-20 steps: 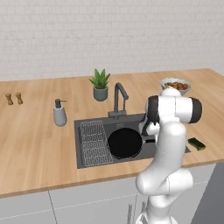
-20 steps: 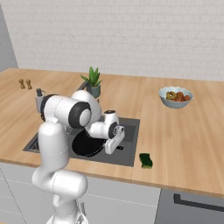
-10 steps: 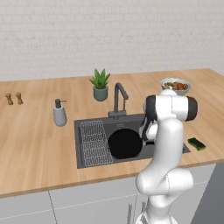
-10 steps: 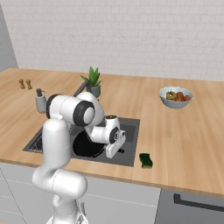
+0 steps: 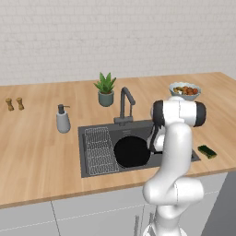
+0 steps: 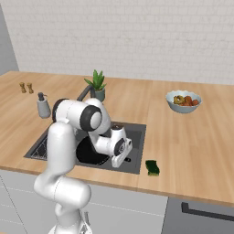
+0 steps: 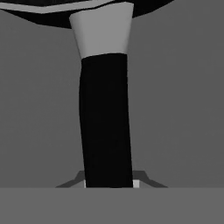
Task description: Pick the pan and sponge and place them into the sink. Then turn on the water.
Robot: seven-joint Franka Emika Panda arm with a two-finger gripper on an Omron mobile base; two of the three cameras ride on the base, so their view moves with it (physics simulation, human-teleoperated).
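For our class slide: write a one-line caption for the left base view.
Arm lowers the pan into the sink; sponge waits on the counter.

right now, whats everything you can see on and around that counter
pan: 1, black, in the sink basin, right of the wire rack
sponge: 1, yellow with green top, on the counter right of the sink
sink: 1, dark grey, set into the counter
wire rack: 1, grey, left part of the basin
faucet: 1, dark, behind the basin
plant: 1, green in a grey pot, behind the faucet
soap dispenser: 1, grey, left of the sink
shakers: 2, brown, far left of the counter
bowl of food: 1, grey, back right
pincer: 1, shut on the pan's handle, low over the sink's right side
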